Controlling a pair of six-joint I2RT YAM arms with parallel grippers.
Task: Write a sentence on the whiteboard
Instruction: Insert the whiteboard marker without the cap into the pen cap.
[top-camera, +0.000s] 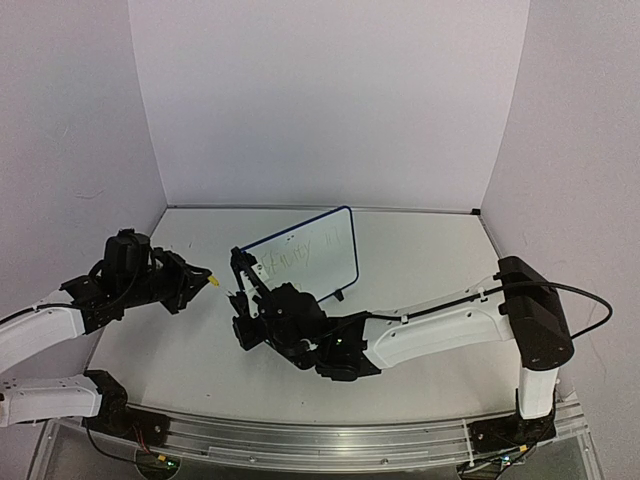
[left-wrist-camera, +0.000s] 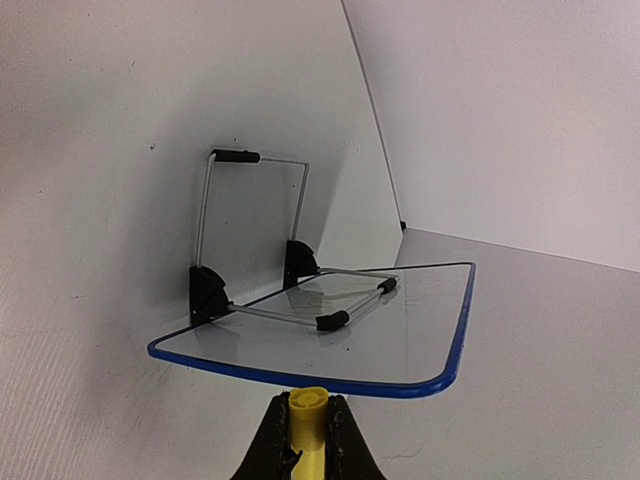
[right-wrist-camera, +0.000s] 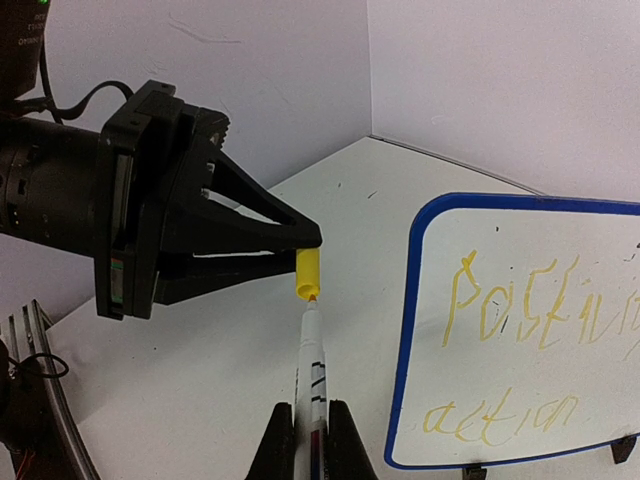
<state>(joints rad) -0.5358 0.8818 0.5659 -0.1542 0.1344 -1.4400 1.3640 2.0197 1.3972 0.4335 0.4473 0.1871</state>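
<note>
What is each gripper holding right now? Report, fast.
Left gripper: shut on the yellow marker cap.
Right gripper: shut on the marker.

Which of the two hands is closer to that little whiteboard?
Right. The right hand, gripping a marker, sits just in front of the whiteboard's left end. The left hand, gripping a yellow cap, is farther out to the board's left.
</note>
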